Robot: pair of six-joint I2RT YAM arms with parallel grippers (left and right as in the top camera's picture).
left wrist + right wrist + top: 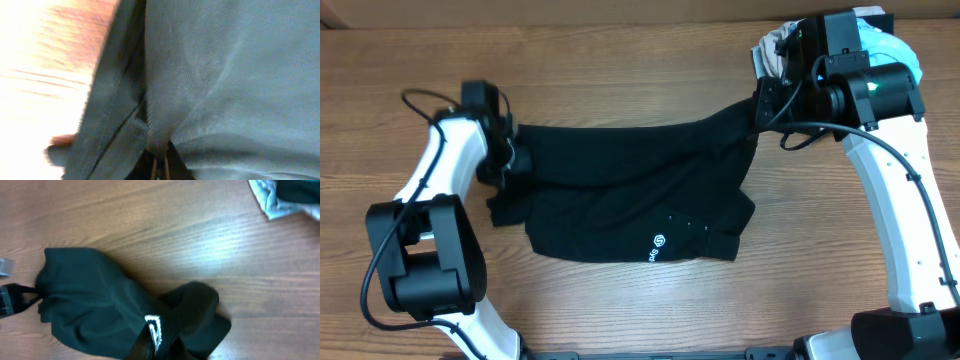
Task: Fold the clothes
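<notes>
Editor: Table [620, 60] status?
Stringer: Black garment [630, 190] sprawls mid-table with no neat fold showing. Folding looks barely begun.
Editor: Grips?
Stringer: Left gripper [513, 153] pinches cloth near the left edge. Right gripper [760, 107] pinches it toward the far right corner.

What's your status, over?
Left pincer, right pincer both shut on limp black fabric garment. Garment stretched between them. Grey and light blue garments heaped beyond right pincer.

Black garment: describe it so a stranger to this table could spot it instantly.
On the wooden table, the black garment is stretched between the left gripper and the right gripper. Unlike the grey and light blue clothes bunched in the far right corner, it is black with a small round white logo.
</notes>
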